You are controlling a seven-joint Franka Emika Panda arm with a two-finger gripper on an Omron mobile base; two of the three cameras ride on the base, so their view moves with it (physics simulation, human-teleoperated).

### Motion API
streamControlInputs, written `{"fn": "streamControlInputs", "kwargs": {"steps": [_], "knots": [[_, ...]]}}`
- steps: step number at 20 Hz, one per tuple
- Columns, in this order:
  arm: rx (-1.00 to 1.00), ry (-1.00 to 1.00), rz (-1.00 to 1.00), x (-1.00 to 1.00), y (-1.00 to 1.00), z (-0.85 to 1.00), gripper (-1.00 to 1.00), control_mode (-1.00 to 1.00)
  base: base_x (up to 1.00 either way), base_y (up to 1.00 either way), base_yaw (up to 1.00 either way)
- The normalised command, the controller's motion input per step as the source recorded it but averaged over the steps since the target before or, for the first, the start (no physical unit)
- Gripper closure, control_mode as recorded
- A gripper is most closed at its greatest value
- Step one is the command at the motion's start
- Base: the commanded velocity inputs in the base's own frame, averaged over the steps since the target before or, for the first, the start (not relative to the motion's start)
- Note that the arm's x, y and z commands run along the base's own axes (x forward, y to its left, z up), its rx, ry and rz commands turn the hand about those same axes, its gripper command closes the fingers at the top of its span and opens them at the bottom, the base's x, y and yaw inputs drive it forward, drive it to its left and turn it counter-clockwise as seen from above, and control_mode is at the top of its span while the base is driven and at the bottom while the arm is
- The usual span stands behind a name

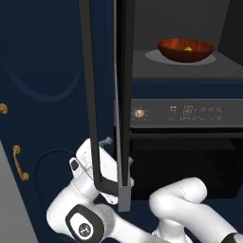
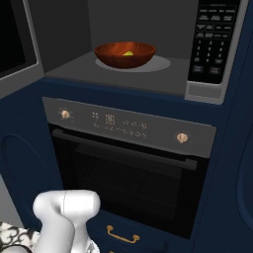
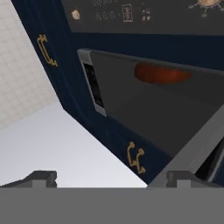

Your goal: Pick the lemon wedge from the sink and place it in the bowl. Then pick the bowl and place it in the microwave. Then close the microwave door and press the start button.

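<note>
Reddish-brown bowl [image 2: 125, 54] with the lemon wedge [image 2: 128, 53] already sits inside the microwave [image 2: 148, 74], so keep the gripper [image 3: 109, 177] released and empty, and push the microwave door [image 1: 107, 95] near its free edge until it shuts.

Navy cabinet doors [image 1: 42, 95] with brass handles [image 1: 20, 163], built-in oven [image 2: 133, 168] with lit control strip [image 2: 126, 123], brass-handled drawer [image 2: 121, 234] beneath
</note>
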Motion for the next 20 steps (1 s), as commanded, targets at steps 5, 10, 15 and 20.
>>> {"fn": "streamControlInputs", "kwargs": {"steps": [5,10,15,20], "knots": [[0.10,0.05,0.12,0.12,0.54,-0.04,-1.00,-1.00,0.00,0.00,0.00],[0.06,-0.03,0.06,0.08,0.28,0.04,-1.00,-1.00,0.00,0.00,0.00],[0.02,-0.22,0.00,-0.07,0.00,0.49,-1.00,-1.00,0.00,0.00,0.00],[0.11,-0.14,0.00,-0.08,0.00,0.66,-1.00,-1.00,0.00,0.00,0.00]]}}
